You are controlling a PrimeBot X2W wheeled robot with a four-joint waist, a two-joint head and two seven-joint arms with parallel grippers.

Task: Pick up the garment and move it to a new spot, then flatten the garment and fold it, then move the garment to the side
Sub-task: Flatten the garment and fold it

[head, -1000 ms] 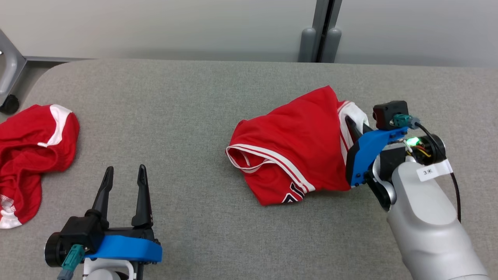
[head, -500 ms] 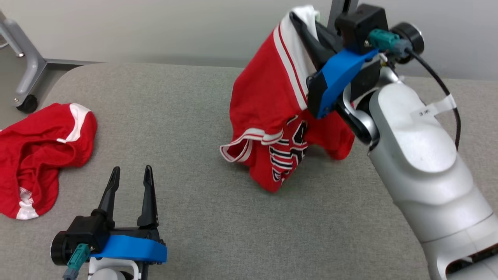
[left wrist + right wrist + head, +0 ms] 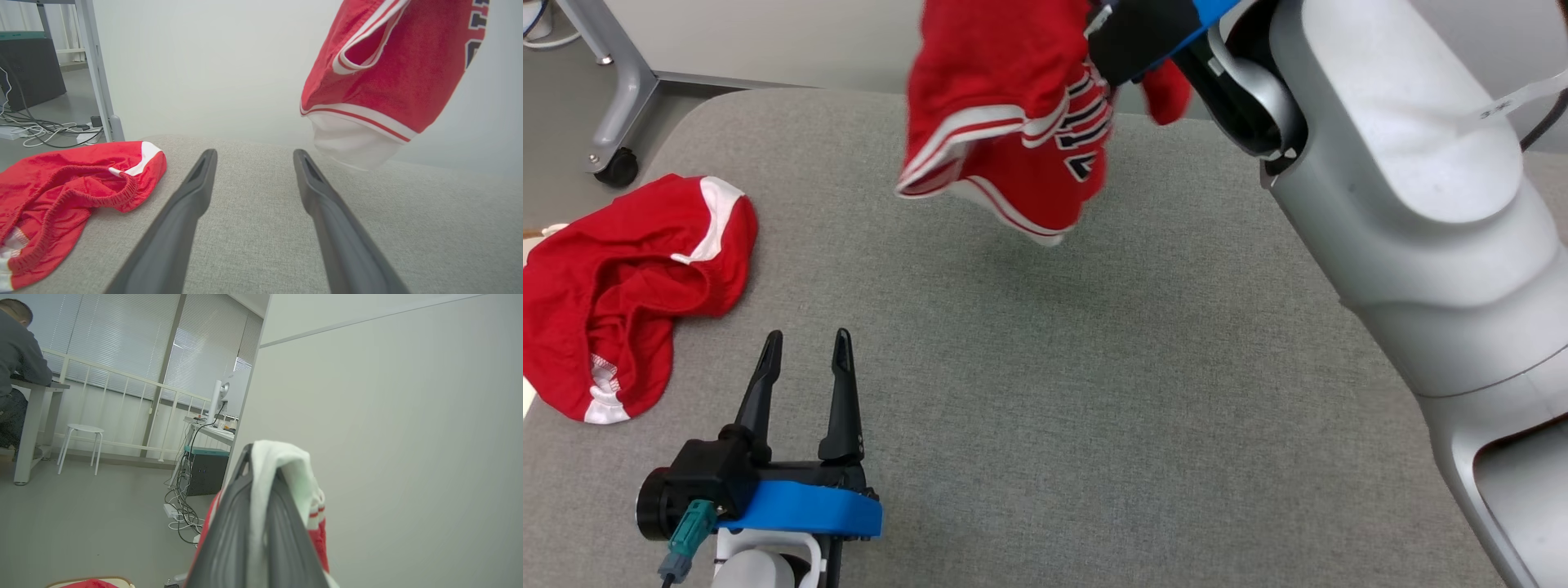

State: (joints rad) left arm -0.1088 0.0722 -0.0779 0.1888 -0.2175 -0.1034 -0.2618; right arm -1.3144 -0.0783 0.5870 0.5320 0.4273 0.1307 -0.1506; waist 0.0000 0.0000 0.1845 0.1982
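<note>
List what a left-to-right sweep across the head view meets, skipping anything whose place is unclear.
crumpled red shorts lying on the table → left gripper, open → red jersey hanging clear of the table → pale right forearm

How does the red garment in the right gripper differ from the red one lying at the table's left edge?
The held garment hangs above the table, pinched in the shut right gripper; the lying garment sits crumpled on it. The held garment shows dark lettering and striped trim; the lying garment shows an elastic waistband and plain white panels. Both are red with white.
</note>
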